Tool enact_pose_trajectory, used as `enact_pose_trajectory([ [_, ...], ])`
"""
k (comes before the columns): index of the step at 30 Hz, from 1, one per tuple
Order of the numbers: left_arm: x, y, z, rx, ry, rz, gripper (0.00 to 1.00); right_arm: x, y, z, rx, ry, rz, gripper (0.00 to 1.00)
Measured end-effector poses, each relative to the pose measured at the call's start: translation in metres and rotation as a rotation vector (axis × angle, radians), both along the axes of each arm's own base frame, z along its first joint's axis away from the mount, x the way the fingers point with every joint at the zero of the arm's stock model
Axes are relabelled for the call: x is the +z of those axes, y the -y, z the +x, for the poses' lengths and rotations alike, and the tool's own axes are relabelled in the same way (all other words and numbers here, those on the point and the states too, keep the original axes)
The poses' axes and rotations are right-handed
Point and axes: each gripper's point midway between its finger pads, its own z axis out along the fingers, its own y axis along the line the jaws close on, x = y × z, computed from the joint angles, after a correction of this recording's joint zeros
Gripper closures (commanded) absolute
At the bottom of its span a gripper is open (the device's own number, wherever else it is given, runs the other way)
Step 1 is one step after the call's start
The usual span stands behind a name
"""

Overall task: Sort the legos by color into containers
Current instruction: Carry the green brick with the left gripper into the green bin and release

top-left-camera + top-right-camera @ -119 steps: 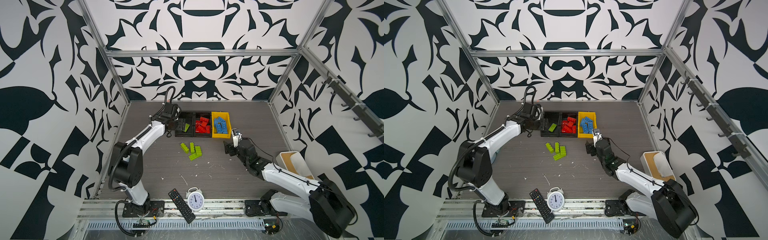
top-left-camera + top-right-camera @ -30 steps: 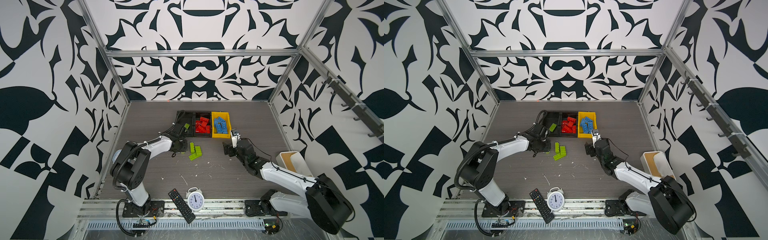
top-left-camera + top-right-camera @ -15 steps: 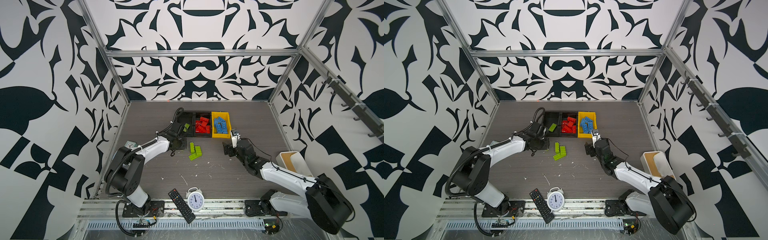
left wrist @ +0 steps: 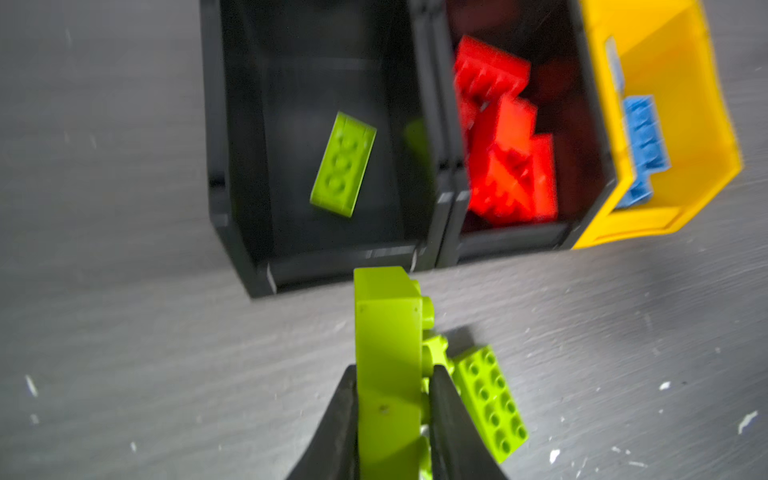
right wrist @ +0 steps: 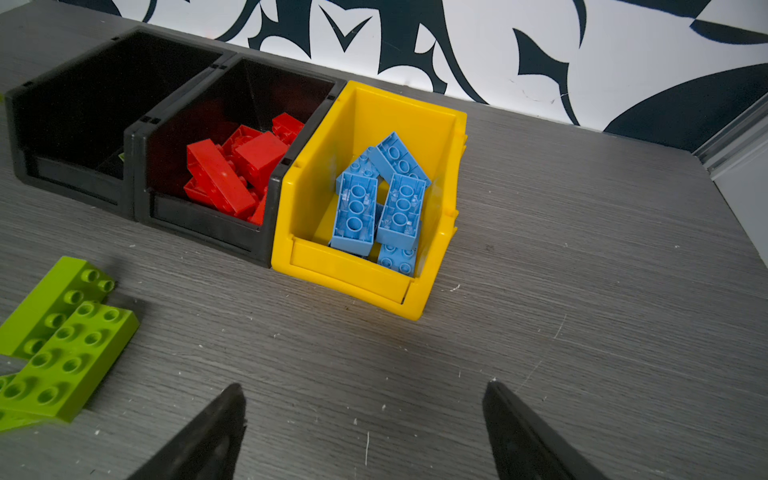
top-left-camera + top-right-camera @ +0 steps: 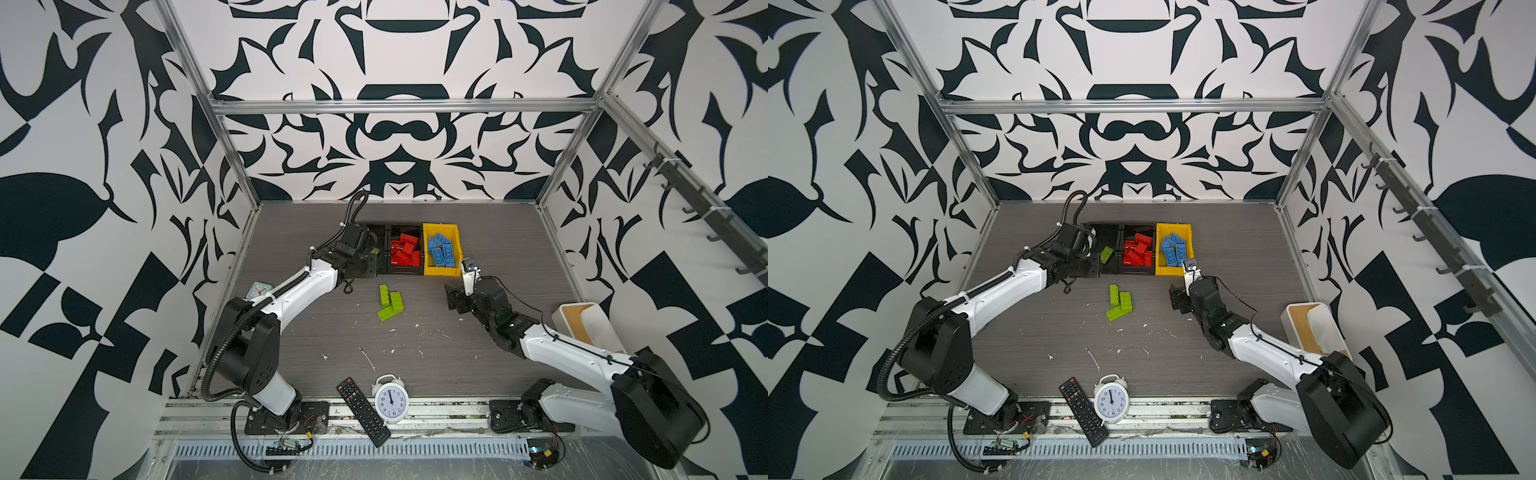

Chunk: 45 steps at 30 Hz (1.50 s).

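Left gripper [image 4: 392, 384] is clamped on a green brick [image 4: 386, 328], held on edge just short of the front wall of the left black bin [image 4: 332, 266]. A second green brick [image 4: 343, 164] lies inside that bin. Right gripper [image 5: 363, 388] hangs with jaws wide apart and empty, near the yellow bin [image 5: 345, 270].

Red bricks [image 4: 511, 166] fill the middle black bin [image 5: 199, 216] and blue bricks [image 5: 374, 199] fill the yellow one. Three loose green bricks [image 6: 390, 301] lie touching one another on the table [image 6: 415, 353].

These bricks look light, hollow, rigid and glossy, so they should slip rather than crush. One pad seems to sit against the studded face, an uneven seat where the brick could pivot. The two smooth long sides, taken at mid-length, look like the surer hold.
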Motion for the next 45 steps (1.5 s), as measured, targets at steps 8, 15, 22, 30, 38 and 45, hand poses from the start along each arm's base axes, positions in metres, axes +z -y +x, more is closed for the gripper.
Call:
enact_pose_trajectory([
  [8,0.007,-0.003,0.055,-0.018,0.054,0.042,0.76,0.000,0.000,0.000,0.000,0.000,0.000,0.08],
  [15,-0.003,-0.002,0.089,-0.048,0.069,0.080,0.76,0.000,0.000,0.000,0.000,-0.001,0.000,0.08],
  [22,-0.030,-0.003,0.103,-0.070,0.030,0.097,0.76,0.000,0.000,0.000,0.000,-0.001,0.000,0.08],
  [30,-0.039,-0.003,0.112,-0.086,0.027,0.117,0.70,-0.001,0.000,0.000,0.000,-0.003,-0.001,0.08],
  [38,-0.035,-0.004,0.117,-0.086,0.039,0.123,0.50,-0.002,0.000,-0.001,0.000,-0.007,-0.004,0.08],
  [45,-0.028,-0.008,0.107,-0.079,0.022,0.119,0.50,-0.002,0.000,-0.001,0.001,-0.007,-0.004,0.08],
])
